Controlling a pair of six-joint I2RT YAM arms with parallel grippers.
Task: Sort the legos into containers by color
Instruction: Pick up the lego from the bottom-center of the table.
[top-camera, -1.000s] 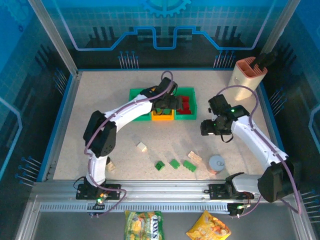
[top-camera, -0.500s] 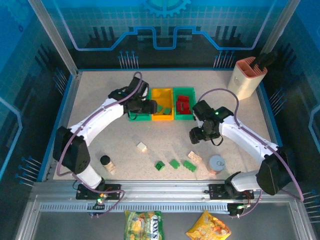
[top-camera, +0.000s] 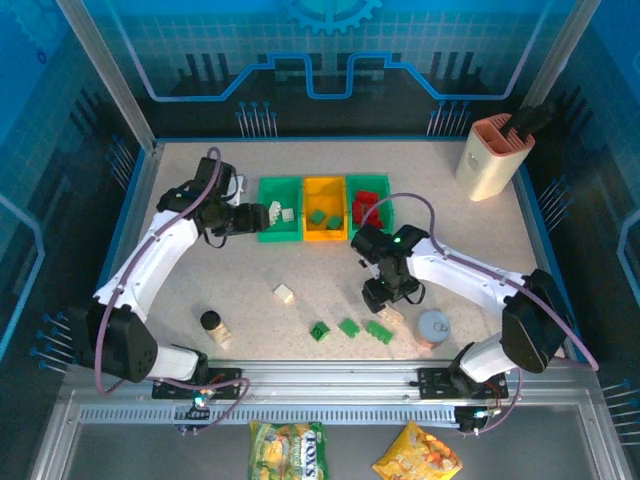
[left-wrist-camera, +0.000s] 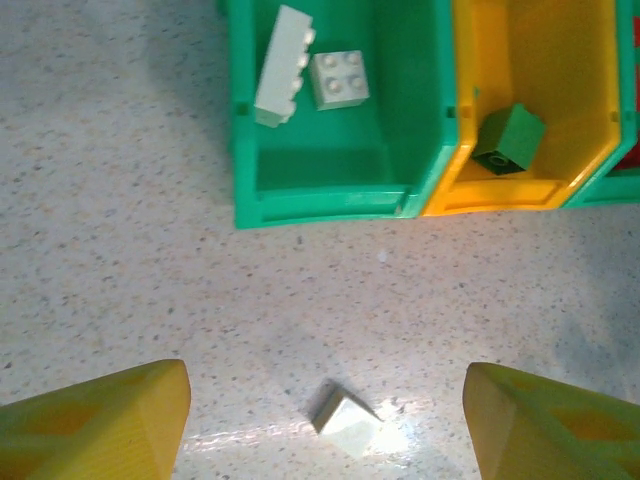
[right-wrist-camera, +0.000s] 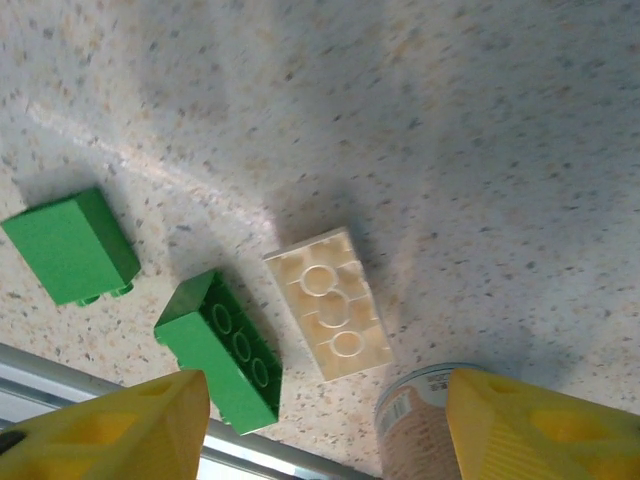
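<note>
Top external: three bins in row, far centre: left green bin (top-camera: 268, 238), yellow bin (top-camera: 325, 238), right green bin (top-camera: 370, 181) with red bricks (top-camera: 368, 208) inside. Left gripper (top-camera: 258, 216) just left of left green bin. Right gripper (top-camera: 385, 300) above cream brick (top-camera: 392, 316), near right, tin can (top-camera: 434, 327) beside it. Green bricks (top-camera: 348, 327) loose on table (top-camera: 450, 240), near centre.

Left wrist: left gripper (left-wrist-camera: 325, 400) fingers (left-wrist-camera: 95, 430) wide apart, holding nothing. Two cream pieces (left-wrist-camera: 338, 78) in left green bin (left-wrist-camera: 330, 200), green piece (left-wrist-camera: 510, 140) in yellow bin (left-wrist-camera: 500, 195). Loose cream piece (left-wrist-camera: 345, 425) on table.

Right wrist: right gripper (right-wrist-camera: 325, 420) fingers (right-wrist-camera: 545, 425) well apart, empty. Cream brick (right-wrist-camera: 330, 315) underside up, green bricks (right-wrist-camera: 220, 350) just left, tin can (right-wrist-camera: 430, 430) near right.
</note>
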